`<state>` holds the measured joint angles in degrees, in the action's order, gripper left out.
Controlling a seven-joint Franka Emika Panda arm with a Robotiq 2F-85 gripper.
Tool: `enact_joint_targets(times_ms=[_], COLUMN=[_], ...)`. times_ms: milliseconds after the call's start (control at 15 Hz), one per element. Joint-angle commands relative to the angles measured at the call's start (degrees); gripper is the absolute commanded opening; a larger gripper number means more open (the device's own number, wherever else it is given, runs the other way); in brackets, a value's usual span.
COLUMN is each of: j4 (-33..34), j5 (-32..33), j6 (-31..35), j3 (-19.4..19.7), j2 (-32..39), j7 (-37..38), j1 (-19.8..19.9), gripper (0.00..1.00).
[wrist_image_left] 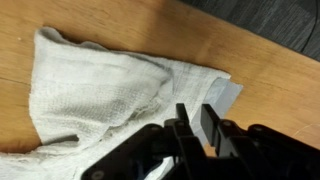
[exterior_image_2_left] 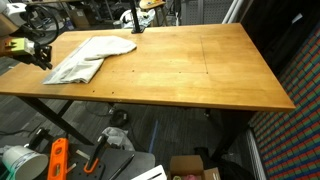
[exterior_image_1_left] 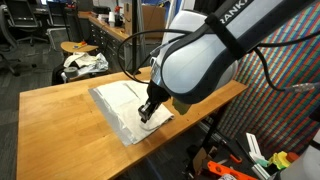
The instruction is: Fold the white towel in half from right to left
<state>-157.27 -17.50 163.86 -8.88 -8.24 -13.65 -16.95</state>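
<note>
White letters including "ANK", cut off by the frame edge, show on the white arm [exterior_image_1_left: 200, 60] in an exterior view. In the wrist view the end effector [wrist_image_left: 196, 125] has its fingers drawn close, with a narrow gap, at a corner of the white towel [wrist_image_left: 100, 90]. It is not pinching cloth. That towel lies rumpled near one end of the wooden surface [exterior_image_2_left: 200, 70].

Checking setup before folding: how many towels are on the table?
1. The white towel lies crumpled near one end of the table, with the gripper at its edge; a second underneath cannot be ruled out.
</note>
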Motion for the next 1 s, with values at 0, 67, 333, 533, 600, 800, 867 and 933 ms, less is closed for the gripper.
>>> enact_joint_targets(times_ms=[0, 67, 333, 533, 600, 800, 867, 933], j4=[0.03, 0.17, 2.04, 4.49, 5.15, 6.74, 7.22, 7.69], j5=[-0.77, -2.12, -9.25, -6.57, -7.04, -8.68, -9.54, -10.60], j6=[0.38, -0.98, -7.38, -10.30, -11.17, -13.31, -13.33, -13.87], j3=[-0.07, 0.56, 3.87, 6.26, 7.24, 9.27, 9.65, 9.88], j2=[-0.41, -1.13, -3.24, -1.39, -0.73, 1.94, 3.36, 4.41], j7=[0.58, -0.71, -7.40, -7.75, -8.91, -13.26, -14.80, -16.27], j1=[-1.44, -2.02, -2.63, 0.93, 1.56, 3.23, 3.70, 4.18], gripper=[0.54, 0.62, 0.92, 1.00, 1.00, 1.00, 1.00, 1.00])
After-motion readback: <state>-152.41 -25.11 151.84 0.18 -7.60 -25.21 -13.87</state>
